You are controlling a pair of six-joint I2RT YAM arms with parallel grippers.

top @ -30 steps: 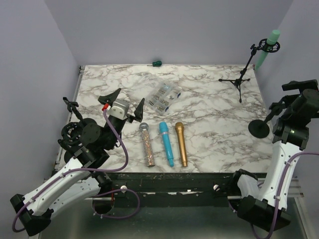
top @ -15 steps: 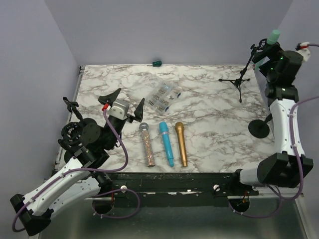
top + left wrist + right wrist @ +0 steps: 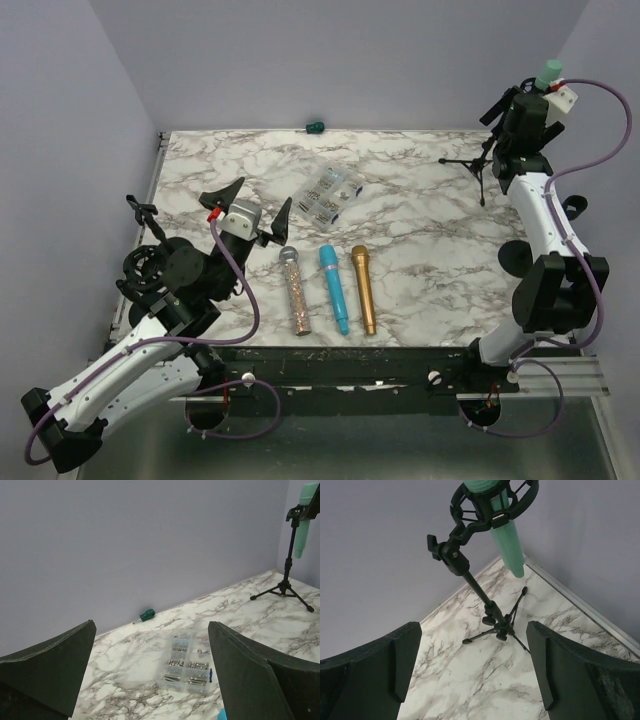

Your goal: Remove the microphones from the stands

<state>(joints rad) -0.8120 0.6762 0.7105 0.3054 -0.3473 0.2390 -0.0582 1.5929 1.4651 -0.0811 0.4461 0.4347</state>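
At the far right corner: a green microphone [image 3: 507, 537] hangs tilted in the black shock mount [image 3: 520, 505] of a tripod stand [image 3: 476, 589]. Its upper end is cut off by the top edge of the right wrist view.
Same microphone, overhead view: only the pale green tip shows above the right wrist. The body and the mount are hidden behind the arm.
Stand feet: spread on the marble table [image 3: 420, 230], close to the back wall.
Right gripper [image 3: 474, 647]: raised near the mount, fingers wide apart, nothing between them. Only their inner faces show, and their bases run off the frame.
Left gripper [image 3: 258, 200]: over the near left of the table, fingers wide apart, holding nothing.
Near centre: three loose microphones side by side, well apart from the stand: glitter microphone [image 3: 296, 292], blue microphone [image 3: 334, 288], gold microphone [image 3: 363, 288].
Parts box [image 3: 332, 193]: clear, with compartments of small metal pieces too small to identify.
Screwdriver [image 3: 314, 127]: green handle at the far edge, by the wall. The shaft is hard to make out.
Round black base [image 3: 515, 258]: near the right edge, partly behind the right arm. What it belongs to cannot be told.
Left edge: a black ring mount [image 3: 148, 262] blends into the left arm, so its outline is unclear.
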